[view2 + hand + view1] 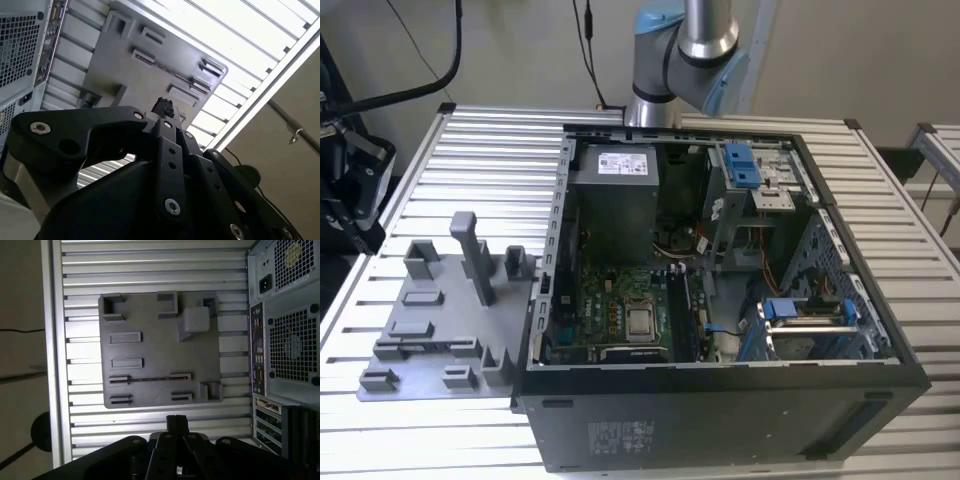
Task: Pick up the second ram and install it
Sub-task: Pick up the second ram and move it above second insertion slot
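The thin, dark green-blue ram stick [150, 379] is sitting edge-up between two slots of the flat grey plastic holder plate [150, 345]. The black jaws are hanging together, gripping nothing, near that plate, over the ribbed metal counter [150, 265].

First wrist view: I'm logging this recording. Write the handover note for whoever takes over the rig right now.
Gripper: fingers shut, holding nothing, hanging above the slatted table near the grey holder plate.
Second ram: thin dark stick standing on edge between two holder blocks on the plate, untouched.
Computer case: open, beside the plate.
Done: nothing of this step shows.
Left: ram not yet picked up or installed.
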Robot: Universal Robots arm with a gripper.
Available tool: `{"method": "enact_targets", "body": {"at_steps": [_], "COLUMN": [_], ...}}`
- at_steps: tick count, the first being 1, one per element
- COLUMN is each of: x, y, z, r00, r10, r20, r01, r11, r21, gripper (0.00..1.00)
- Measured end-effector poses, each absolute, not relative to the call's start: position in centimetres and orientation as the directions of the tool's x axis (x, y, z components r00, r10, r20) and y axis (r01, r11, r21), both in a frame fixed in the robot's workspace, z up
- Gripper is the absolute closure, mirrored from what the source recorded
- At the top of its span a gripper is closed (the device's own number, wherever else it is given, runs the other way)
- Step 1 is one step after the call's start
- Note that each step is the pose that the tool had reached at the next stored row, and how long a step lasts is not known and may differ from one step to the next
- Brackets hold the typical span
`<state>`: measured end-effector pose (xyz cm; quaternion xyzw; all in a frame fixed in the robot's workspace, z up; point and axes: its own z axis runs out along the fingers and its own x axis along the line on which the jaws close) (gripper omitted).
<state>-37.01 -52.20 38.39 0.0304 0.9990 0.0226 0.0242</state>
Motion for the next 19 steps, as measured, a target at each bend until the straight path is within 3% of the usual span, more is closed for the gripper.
{"method": "enact_targets", "body": {"at_steps": [19], "x": [-37.01], "y": [-52.17], "z": [38.39], "r00": [-0.999], "r10": [-0.018], "r20": [-0.047], "r01": [-0.020], "r11": [0.999], "r21": [0.043], "gripper": [0.89]}}
